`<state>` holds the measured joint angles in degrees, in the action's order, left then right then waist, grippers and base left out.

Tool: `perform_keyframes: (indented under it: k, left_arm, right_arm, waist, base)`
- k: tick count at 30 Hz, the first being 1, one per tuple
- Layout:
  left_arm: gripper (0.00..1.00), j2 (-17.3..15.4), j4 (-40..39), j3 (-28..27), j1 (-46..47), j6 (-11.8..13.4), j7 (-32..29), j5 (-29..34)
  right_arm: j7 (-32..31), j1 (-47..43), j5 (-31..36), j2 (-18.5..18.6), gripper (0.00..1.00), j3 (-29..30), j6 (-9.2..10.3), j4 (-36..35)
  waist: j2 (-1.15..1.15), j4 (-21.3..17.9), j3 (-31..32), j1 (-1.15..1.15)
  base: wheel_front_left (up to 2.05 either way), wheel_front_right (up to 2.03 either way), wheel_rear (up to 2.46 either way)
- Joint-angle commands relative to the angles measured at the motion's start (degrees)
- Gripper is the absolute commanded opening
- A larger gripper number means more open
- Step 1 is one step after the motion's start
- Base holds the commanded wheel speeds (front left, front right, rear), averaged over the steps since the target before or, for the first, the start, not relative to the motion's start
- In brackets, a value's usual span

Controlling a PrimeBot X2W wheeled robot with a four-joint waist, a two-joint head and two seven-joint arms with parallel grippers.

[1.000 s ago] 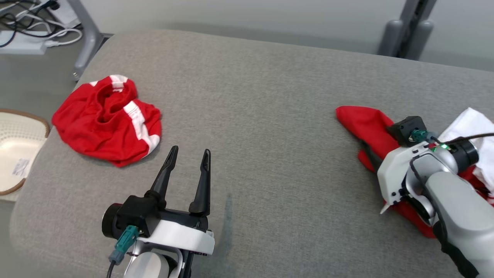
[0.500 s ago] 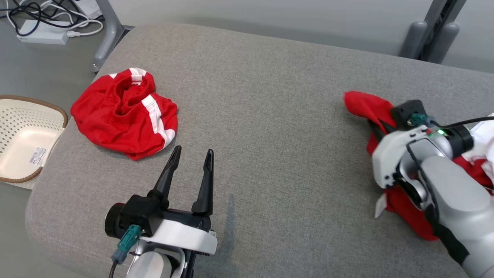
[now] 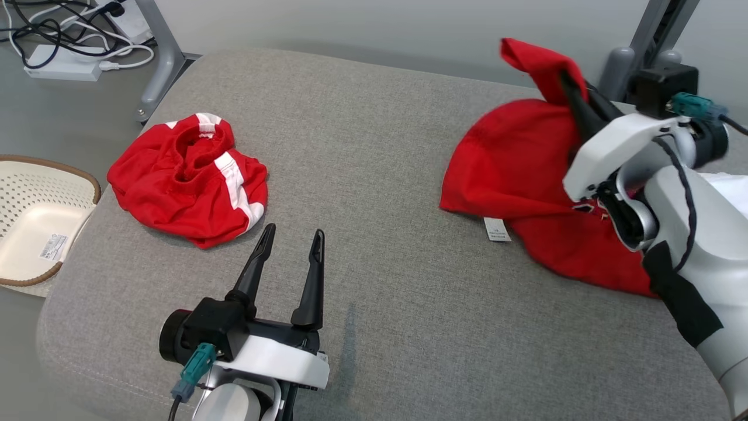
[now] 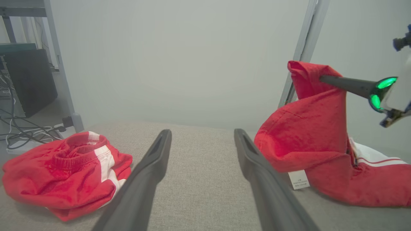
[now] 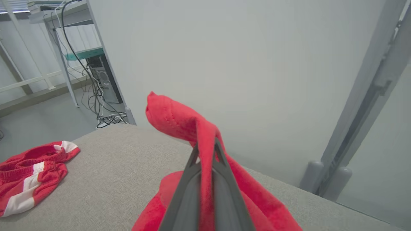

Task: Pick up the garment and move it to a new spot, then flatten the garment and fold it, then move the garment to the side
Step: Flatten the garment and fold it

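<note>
Head view: right tool (image 3: 570, 88) is clamping the red garment (image 3: 514, 169), holding a fold up over the right end of the surface (image 3: 385, 175); left tool (image 3: 290, 245) is gaping at its near edge, open room between.

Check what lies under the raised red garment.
Under the raised red garment: grey cushion; whatever its resting lower part covers is hidden.

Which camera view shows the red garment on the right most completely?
The head view: the garment shows almost whole, corner pinched by the shut right gripper, the rest on the cushion. The left wrist view shows its side and white label; the right wrist view, the pinched fold up close.
</note>
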<state>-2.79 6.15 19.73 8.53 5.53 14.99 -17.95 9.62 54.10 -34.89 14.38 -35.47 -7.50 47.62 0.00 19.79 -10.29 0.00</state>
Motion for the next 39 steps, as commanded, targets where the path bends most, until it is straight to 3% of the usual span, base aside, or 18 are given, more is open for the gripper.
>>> perform_keyframes:
  k: [1,2,3,4,13,19,24,30,35,39]
  left_arm:
    - [1.00,-0.2,-0.1,-0.1,-0.2,-0.3,0.2,0.3]
    - [1.00,-0.2,0.0,-0.1,-0.3,-0.4,0.2,0.4]
    - [1.00,-0.2,0.0,0.0,-0.3,-0.4,0.2,0.5]
    - [1.00,-0.2,0.1,0.1,-0.2,-0.4,0.2,0.5]
    - [1.00,-0.2,0.4,-0.3,-0.2,0.0,0.2,0.9]
    - [1.00,-0.2,0.0,-1.8,-0.1,-0.1,0.2,1.2]
    - [1.00,-0.2,-0.6,-3.6,0.2,-0.1,0.2,1.6]
    - [1.00,-0.2,-1.4,-6.1,0.2,-0.1,0.2,1.9]
    - [1.00,-0.2,-1.6,-7.7,-1.0,-0.4,0.2,2.0]
    - [1.00,-0.2,-1.3,-8.5,-1.5,-0.6,0.2,1.6]
  right_arm:
    - [-0.1,-0.1,-0.8,-0.2,0.00,1.0,0.00,2.0]
    - [-0.4,-0.1,-0.7,-0.2,0.00,1.6,0.00,4.2]
    - [-0.3,0.2,0.7,0.0,0.46,1.4,0.00,6.1]
    - [-1.0,0.0,1.0,-0.3,1.00,1.1,0.00,8.2]
    - [0.4,-0.8,2.5,-2.4,1.00,-2.3,0.01,15.1]
    - [3.6,-0.5,0.8,-2.0,1.00,-3.3,0.01,11.9]
    - [5.7,-2.5,0.6,0.3,1.00,-1.5,0.00,5.1]
    - [5.6,-11.1,8.1,3.6,1.00,12.3,0.00,-12.9]
    - [5.6,-24.2,15.4,1.6,1.00,23.9,0.00,-27.0]
    - [5.6,-31.6,18.1,-1.1,1.00,29.1,0.00,-33.2]
  waist:
    - [0.00,0.2,-0.2,0.00]
    - [0.00,0.3,-0.3,0.00]
    - [0.00,0.5,-0.5,0.00]
    - [0.00,0.6,-0.6,0.00]
    - [0.00,-0.6,-0.5,0.00]
    - [0.00,-4.0,1.2,0.00]
    - [0.00,-7.6,2.7,0.00]
    - [0.00,-12.0,3.8,0.00]
    - [0.00,-15.1,4.3,0.00]
    - [0.00,-16.4,4.8,0.00]
  base:
    - [0.00,0.00,0.00]
    - [0.00,0.00,0.00]
    - [0.00,0.00,0.00]
    - [0.00,0.00,0.00]
    - [0.00,0.00,0.00]
    - [0.00,0.00,0.00]
    - [0.00,0.00,0.00]
    - [0.00,0.00,0.00]
    - [0.00,0.00,0.00]
    - [0.00,0.00,0.00]
